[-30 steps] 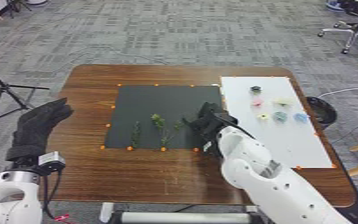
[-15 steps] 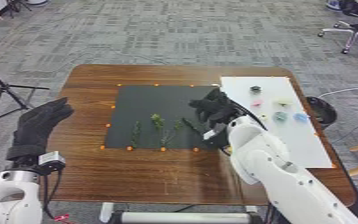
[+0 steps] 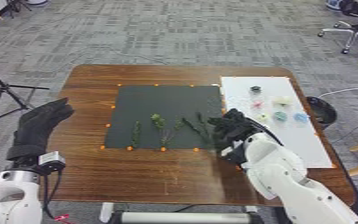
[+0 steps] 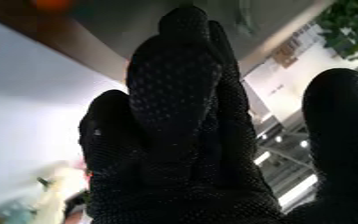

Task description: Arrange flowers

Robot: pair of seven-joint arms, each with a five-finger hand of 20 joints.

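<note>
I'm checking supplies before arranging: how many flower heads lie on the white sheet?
6: the dark flower alone at the far end; the pink flower and cream flower next; then, nearest, the yellow flower, teal flower and light-blue flower, left to right. The right hand may hide more.

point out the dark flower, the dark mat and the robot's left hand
dark flower (image 3: 255, 89), head view, middle of the bloom
dark mat (image 3: 162, 99), head view, bare upper part
left hand (image 3: 40, 124), head view, middle of the glove
</note>
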